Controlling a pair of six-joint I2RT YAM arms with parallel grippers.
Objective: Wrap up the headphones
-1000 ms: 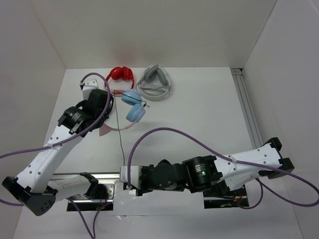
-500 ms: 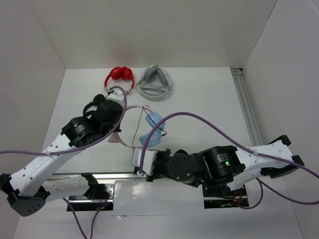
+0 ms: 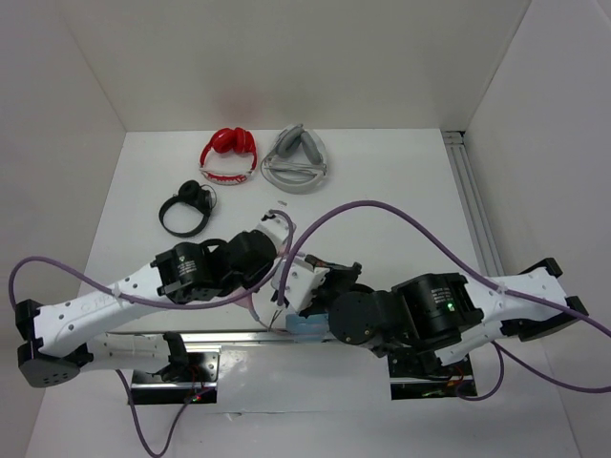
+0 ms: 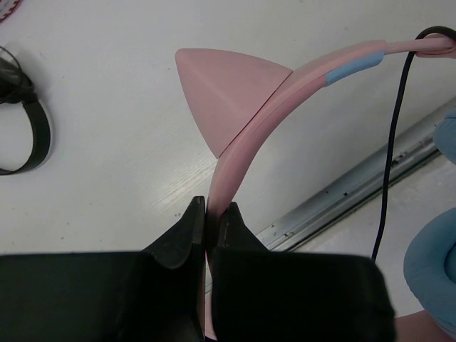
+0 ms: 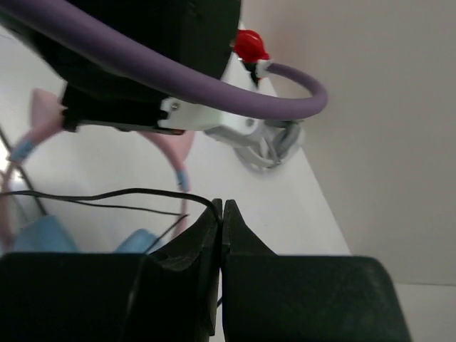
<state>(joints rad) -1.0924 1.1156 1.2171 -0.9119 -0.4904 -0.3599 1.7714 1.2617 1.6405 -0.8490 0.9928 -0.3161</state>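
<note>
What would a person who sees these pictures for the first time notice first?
The pink cat-eared headband stands out most: in the left wrist view the left gripper is shut on it just below its cat ear. In the right wrist view the right gripper pinches the thin black cable. From above, red headphones and grey headphones lie at the table's far edge.

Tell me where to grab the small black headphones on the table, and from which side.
Grip the black headphones on the thin headband arc, coming straight down from above, fingers across the band. They lie flat on the table, ear cups bunched at the far end, so the open loop should leave room for one finger inside.
</note>
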